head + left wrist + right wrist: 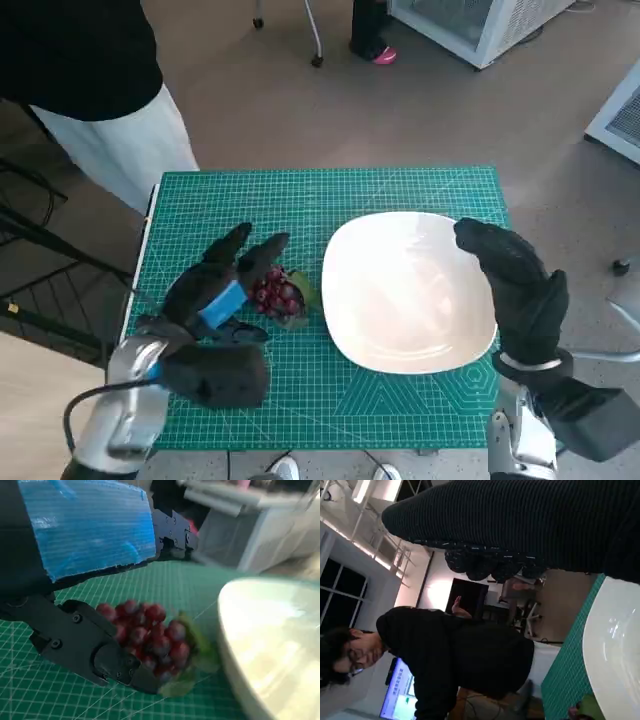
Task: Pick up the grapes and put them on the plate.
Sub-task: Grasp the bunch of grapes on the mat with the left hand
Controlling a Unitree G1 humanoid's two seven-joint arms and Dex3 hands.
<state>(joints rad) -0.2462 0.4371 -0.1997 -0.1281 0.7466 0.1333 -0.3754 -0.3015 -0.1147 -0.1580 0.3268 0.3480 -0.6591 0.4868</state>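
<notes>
So the robot was just short of the grab stage. Its left hand (222,290) was raised over the green cutting mat (330,190) with the fingers (95,652) open toward the grapes (277,292), one below the bunch and another above it. The close-up from that wrist showed the dark red bunch (150,637) sitting between the black fingers, with a bit of green leaf (197,645) poking out on the plate side. It looked close to contact, but the grapes were resting on the mat, so I'd call it reaching for them with an open hand, with no grip yet.

The white plate (400,340) was just right of the bunch, its near-left rim almost touching the leaf. So the next move, as I read it, was to finish the reach, squeeze enough to hold without squashing, lift straight up, carry a short way right over the rim, and let go. The rim is raised, so dragging the bunch sideways would probably just bump it.

The right hand (515,280) in the knitted glove hung over the plate's right edge holding nothing, fingers loosely curled (490,565). It wasn't in the path, but it was close to the landing spot.

A person in a black top (75,50) stood at the far left corner of the table, and there were chair legs (315,40) on the floor beyond. Neither was in the way.
</notes>
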